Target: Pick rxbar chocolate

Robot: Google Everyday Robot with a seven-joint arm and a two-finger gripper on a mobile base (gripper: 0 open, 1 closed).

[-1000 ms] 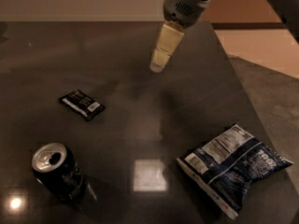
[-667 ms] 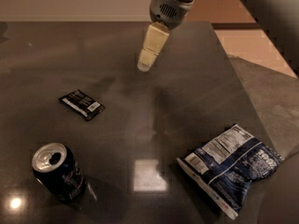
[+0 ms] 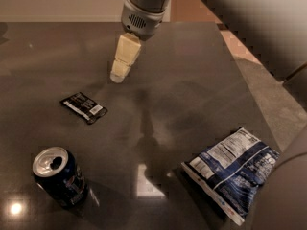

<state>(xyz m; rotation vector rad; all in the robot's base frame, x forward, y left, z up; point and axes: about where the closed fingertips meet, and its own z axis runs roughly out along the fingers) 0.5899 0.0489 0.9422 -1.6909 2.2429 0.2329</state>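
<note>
Table [image 3: 192, 80]: dark, glossy top. Soda can [image 3: 60, 176]: dark blue, upright, top opened, near left. Chip bag [image 3: 230, 169]: dark blue, crinkled, lying flat, near right, well apart from the can. Gripper [image 3: 119, 74]: above the table's far middle.

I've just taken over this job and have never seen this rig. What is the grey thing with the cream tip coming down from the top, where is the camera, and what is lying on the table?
The grey thing is the robot's one arm, and the cream part at its end is the gripper, the tool that grasps things. There is only one camera view. It looks down at a slant onto a dark, shiny table; where the camera is mounted cannot be told.

Three things lie on the table:
- The rxbar chocolate is the small flat black wrapper. In the picture it sits below and left of the gripper, clearly apart from it.
- A dark soda can stands upright near the bottom left.
- A blue chip bag lies at the lower right.

The gripper hangs over the far part of the table and holds none of them.
</note>
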